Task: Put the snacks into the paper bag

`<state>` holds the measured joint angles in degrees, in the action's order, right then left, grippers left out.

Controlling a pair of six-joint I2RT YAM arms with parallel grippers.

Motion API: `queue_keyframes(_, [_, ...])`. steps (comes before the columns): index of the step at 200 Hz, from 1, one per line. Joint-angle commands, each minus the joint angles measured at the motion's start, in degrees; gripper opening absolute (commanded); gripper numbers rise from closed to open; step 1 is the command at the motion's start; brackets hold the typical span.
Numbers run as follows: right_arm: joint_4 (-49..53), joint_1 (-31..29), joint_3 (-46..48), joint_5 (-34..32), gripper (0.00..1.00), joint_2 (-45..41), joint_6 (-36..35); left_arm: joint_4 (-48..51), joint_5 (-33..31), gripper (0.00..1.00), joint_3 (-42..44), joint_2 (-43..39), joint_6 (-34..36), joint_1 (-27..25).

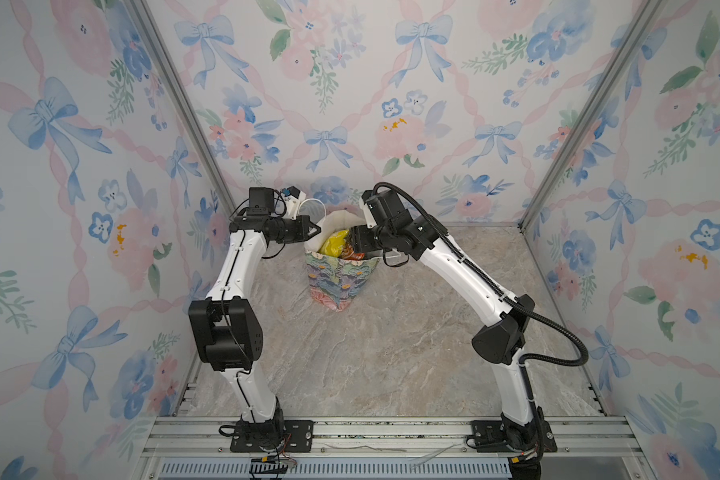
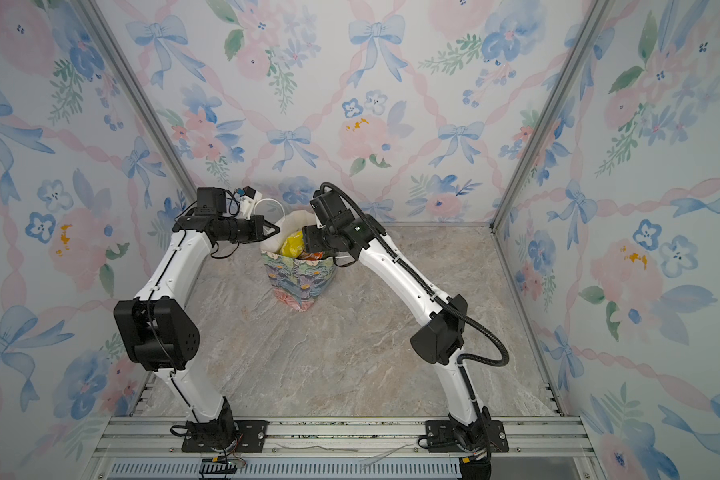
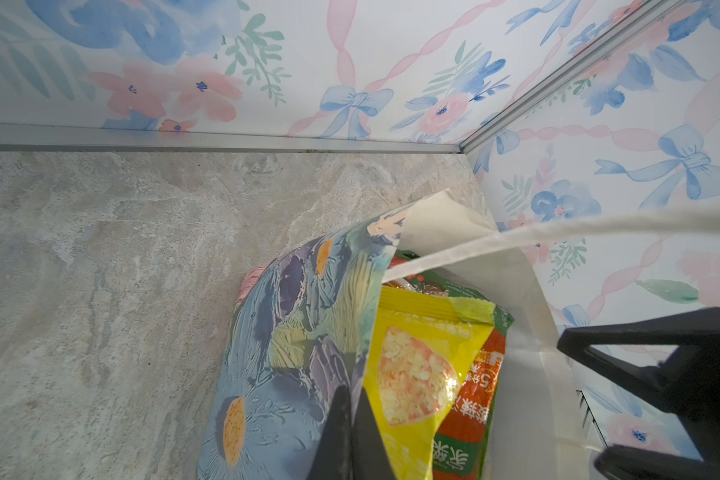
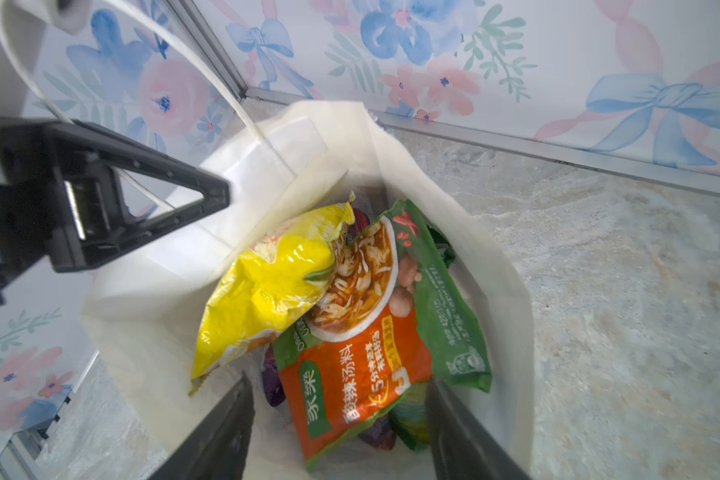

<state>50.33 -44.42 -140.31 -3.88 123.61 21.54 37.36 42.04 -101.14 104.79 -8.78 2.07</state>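
The right gripper (image 4: 339,384) hung with jaws apart inside the mouth of the paper bag (image 1: 336,282), gripping nothing — the orange-green pouch (image 4: 350,361) and yellow pouch (image 4: 267,286) lay loose beneath. The left gripper (image 1: 316,230) was clamped on the bag's left rim; the bag stood upright, far-centre on the table (image 1: 391,353).

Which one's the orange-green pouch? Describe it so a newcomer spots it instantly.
Start at the floral paper bag standing between the two arms, and look into its white mouth. The orange-green pouch lies partly under the yellow pouch; only it shows a bowl of red soup above an orange panel with white characters.
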Motion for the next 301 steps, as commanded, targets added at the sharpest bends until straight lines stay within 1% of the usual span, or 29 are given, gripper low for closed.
queue_keyframes(1, [-0.47,-0.84,-3.37,-0.59,0.74,-1.62,-0.79,0.17,0.36,0.00,0.51,-1.16,0.67,0.13])
queue_keyframes(15, [-1.08,-1.06,-3.48,-1.21,0.79,-2.16,-1.34,0.17,0.20,0.00,0.51,-1.17,0.77,0.14])
queue_keyframes(25, [-1.11,-1.23,-3.41,-2.43,0.83,-2.69,-1.80,0.16,-0.09,0.08,0.40,-1.24,0.68,0.14])
queue_keyframes(32, [-1.11,-1.23,-3.31,-3.19,0.85,-3.16,-2.09,0.16,-0.34,0.17,0.38,-1.34,0.66,0.13])
queue_keyframes(42, [-1.22,-1.20,-2.62,-4.33,0.89,-4.26,-2.57,0.16,-0.74,0.37,0.50,-1.63,0.78,0.13])
queue_keyframes(49, [-1.39,-1.21,-1.76,-5.24,0.91,-5.12,-2.95,0.17,-1.14,0.48,0.50,-1.91,0.80,0.18])
queue_keyframes(66, [-3.18,-1.10,2.09,-7.19,0.96,-8.25,-3.77,0.16,-2.08,0.62,0.33,-2.63,0.95,0.16])
queue_keyframes(70, [-3.82,-1.10,3.36,-7.52,0.97,-9.27,-3.98,0.16,-2.22,0.72,0.26,-2.79,0.96,0.14])
queue_keyframes(81, [-5.85,-0.75,6.92,-7.89,0.99,-11.93,-4.16,0.17,-2.53,0.89,0.01,-3.33,1.07,0.13])
queue_keyframes(87, [-6.97,-0.40,8.78,-7.91,0.99,-13.21,-4.25,0.16,-2.65,0.94,-0.17,-3.57,1.11,0.13])
queue_keyframes(94, [-8.40,0.02,11.08,-7.69,0.98,-15.11,-4.50,0.16,-2.84,0.97,-0.32,-3.89,1.27,0.10])
queue_keyframes(129, [-11.34,3.38,19.79,-6.54,0.97,-22.29,-5.21,0.12,-2.80,0.98,-1.14,-5.54,1.66,-0.04])
queue_keyframes(153, [-16.27,6.25,29.27,-5.25,0.97,-28.45,-4.55,0.05,-1.59,0.98,0.02,-8.02,2.30,0.01])
queue_keyframes(162, [-18.74,7.63,33.33,-5.15,0.96,-32.40,-4.16,-0.08,-0.99,0.98,1.03,-9.36,2.74,-0.21])
queue_keyframes(196, [-28.18,11.94,48.28,-7.18,0.97,-42.79,-4.21,-3.57,-0.92,0.98,6.39,-17.84,4.66,-1.31])
queue_keyframes(206, [-30.49,13.02,52.40,-8.79,0.97,-45.52,-4.56,-5.83,-1.33,0.98,8.56,-21.29,4.82,-1.44])
queue_keyframes(220, [-32.69,14.69,58.16,-10.19,0.97,-48.86,-5.16,-11.02,-3.06,0.98,13.88,-27.16,4.19,-1.64])
queue_keyframes(230, [-34.17,15.75,62.19,-11.05,0.96,-50.98,-5.93,-16.32,-6.10,0.98,18.85,-31.99,3.14,-1.65])
queue_keyframes(239, [-35.11,16.54,65.68,-12.25,0.96,-52.45,-6.51,-21.65,-10.56,0.98,24.70,-36.69,1.74,-1.75])
queue_keyframes(245, [-35.52,17.05,67.89,-12.84,0.96,-53.35,-7.12,-25.92,-14.27,0.98,29.11,-39.97,0.64,-1.80])
queue_keyframes(264, [-38.02,18.47,75.86,-14.65,0.97,-55.55,-10.12,-39.53,-29.86,0.98,44.11,-49.75,-3.41,-1.80])
queue_keyframes(275, [-40.31,19.13,80.73,-17.12,0.97,-56.74,-11.45,-47.82,-37.06,0.98,53.87,-54.60,-5.18,-1.76])
queue_keyframes(282, [-41.84,19.66,83.81,-18.89,0.97,-57.50,-12.12,-52.81,-40.10,0.98,58.28,-57.17,-6.40,-1.77])
queue_keyframes(288, [-43.44,20.31,86.35,-20.20,0.97,-58.07,-12.79,-55.99,-42.00,0.98,63.69,-58.76,-7.11,-1.80])
queue_keyframes(301, [-48.08,21.48,91.77,-23.66,0.97,-59.39,-15.62,-58.04,-45.32,0.98,68.51,-60.51,-7.89,-1.80])
